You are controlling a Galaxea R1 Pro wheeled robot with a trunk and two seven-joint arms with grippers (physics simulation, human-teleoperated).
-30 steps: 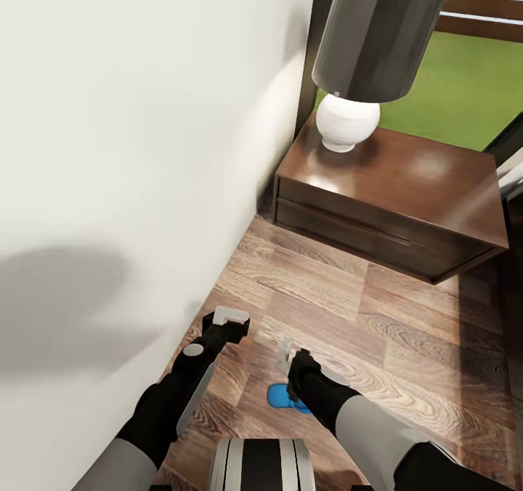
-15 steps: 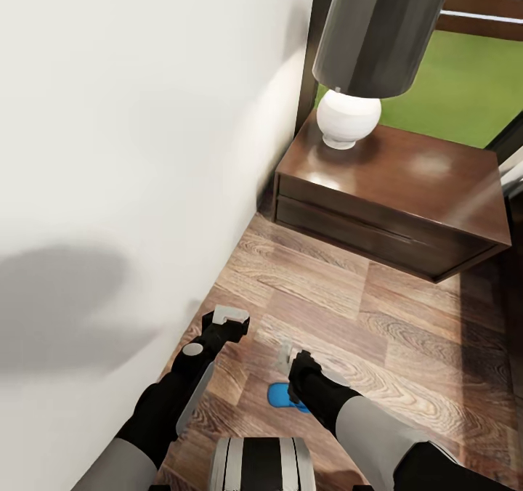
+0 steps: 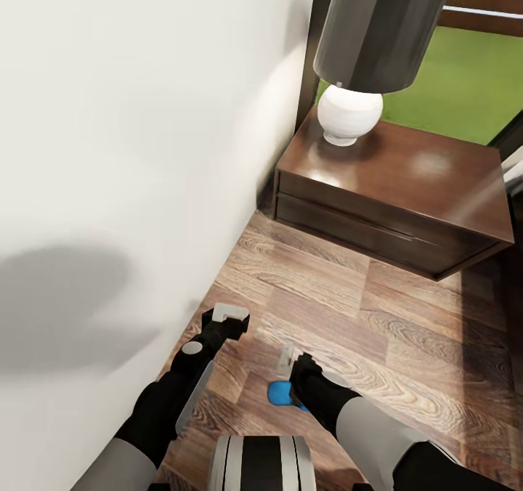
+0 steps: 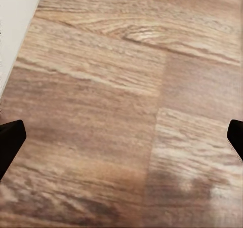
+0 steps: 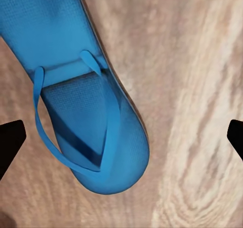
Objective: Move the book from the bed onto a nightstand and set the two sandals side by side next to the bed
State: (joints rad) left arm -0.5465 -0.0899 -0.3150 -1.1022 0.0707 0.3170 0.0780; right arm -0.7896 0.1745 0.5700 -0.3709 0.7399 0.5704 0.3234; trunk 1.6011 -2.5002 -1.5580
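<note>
The right hand is hovering low over a blue sandal with its fingers spread wide, each dark tip sitting well off to one side of the sole in the right wrist view, nothing pinched between them. The sandal is lying flat on the wooden floor, to the right of the pale wall that is rising along the floor's left edge, and well apart from the nightstand standing at the floor's far edge by the wall. The main risk, as I judge it, is the sandal's shape: a thin flat foot-shaped sole hugging the planks is giving the fingers almost no edge to close on, so they may scrape the floor or slide the sandal away rather than lifting it (catching the raised Y-shaped strap might be the surer hold). The sole is looking finely dimpled and rubbery, the strap slim and smooth, and the floor is showing matte oak-like grain. The left hand is hanging spread and empty over bare planks close to the wall, where a careless swing could be knocking against it. The nightstand's top is glossy dark brown, bearing a lamp with a round white base and dark cylindrical shade.
</note>
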